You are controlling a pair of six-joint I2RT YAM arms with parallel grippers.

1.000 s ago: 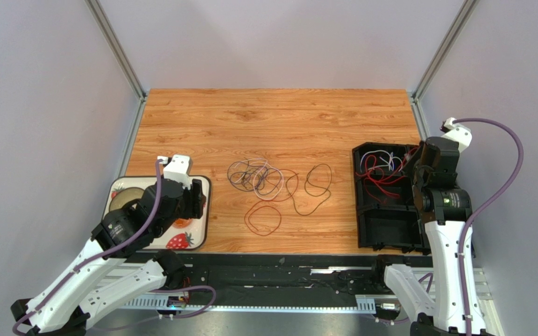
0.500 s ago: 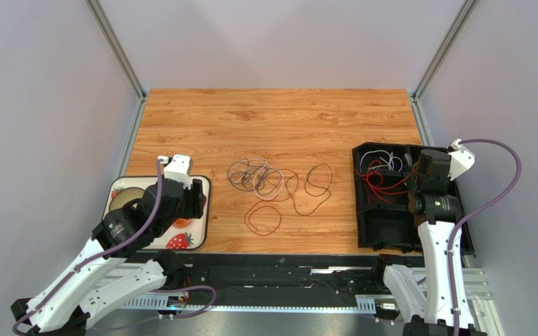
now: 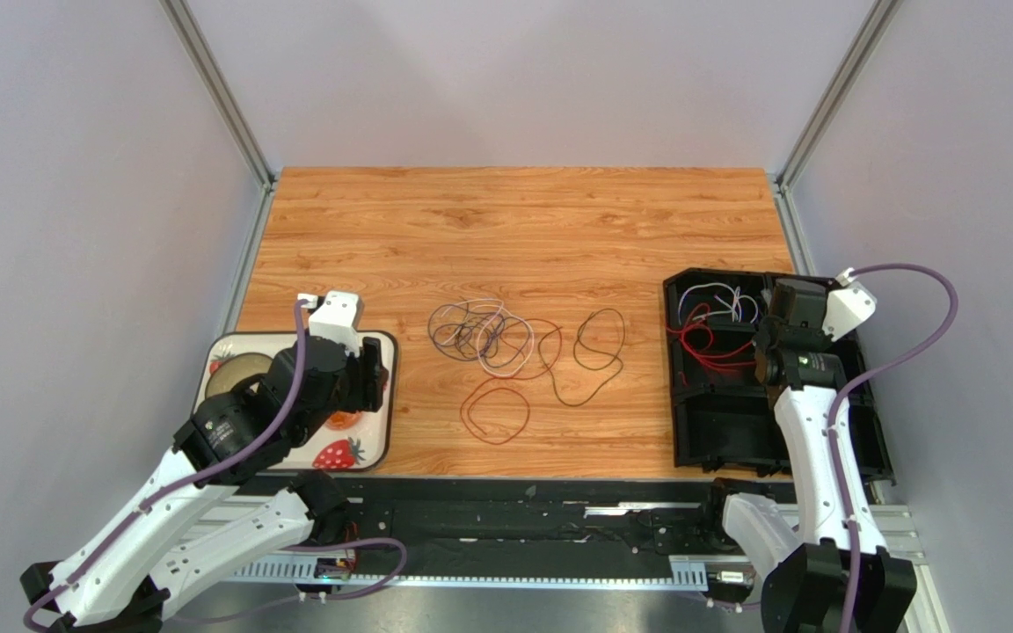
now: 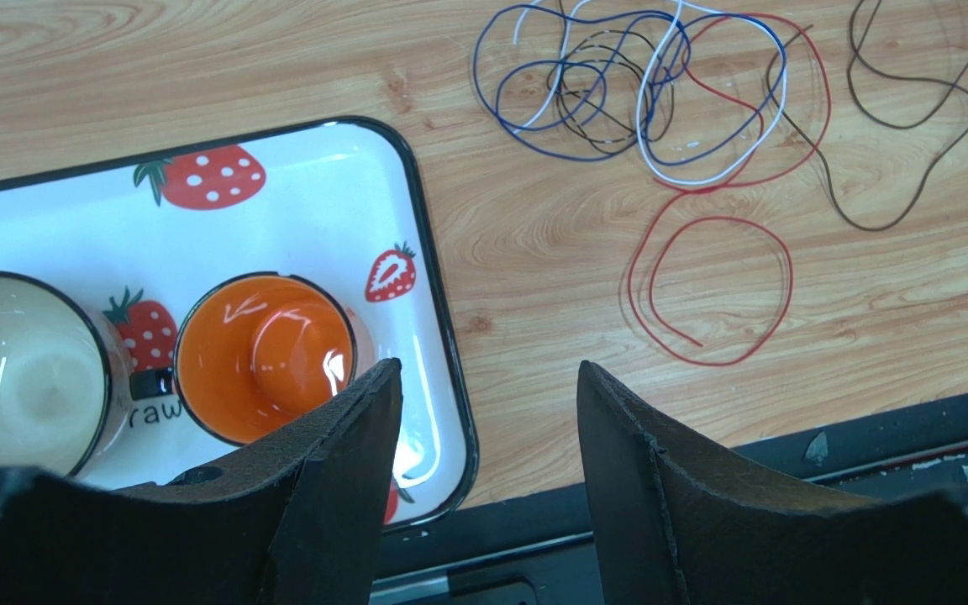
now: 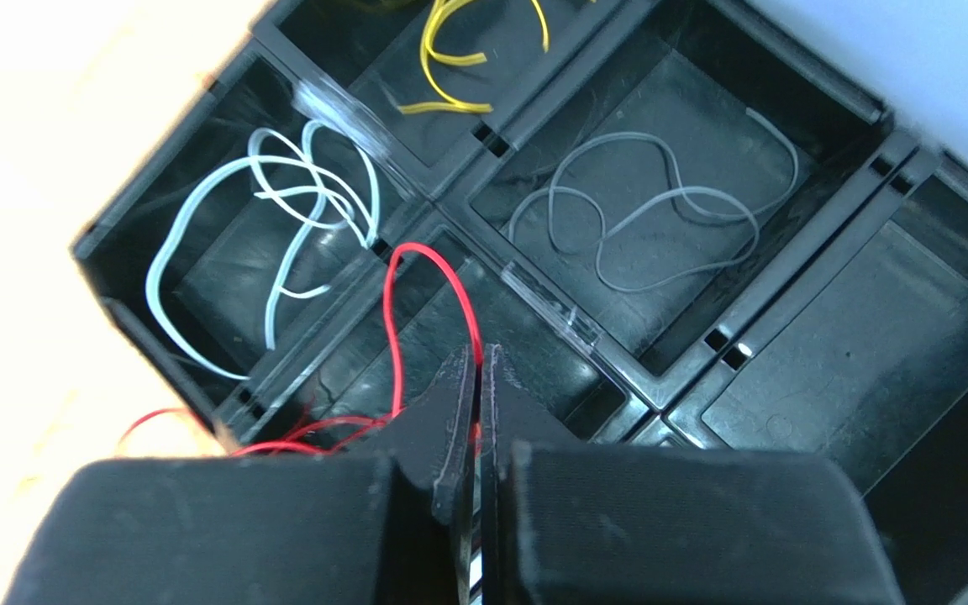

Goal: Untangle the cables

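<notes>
The white-and-black left arm (image 3: 195,488) leans forward, its black two-finger left gripper (image 4: 483,378) aimed down with jaws standing apart, holding nothing — the right arm (image 3: 816,449) stands steeper, its right gripper (image 5: 477,359) pinched tight on a thin red cable (image 5: 387,303).

The only lettering that can be read stands on the white rectangular tray with a black rim and red strawberry prints (image 4: 312,189). In the left wrist view the dark letters "raw" show on its floor, between the cream round bowl (image 4: 16,372) and the glossy orange round cup (image 4: 262,359). The rest of the word is hidden. In the top and right wrist views no writing is clear enough to read.
</notes>
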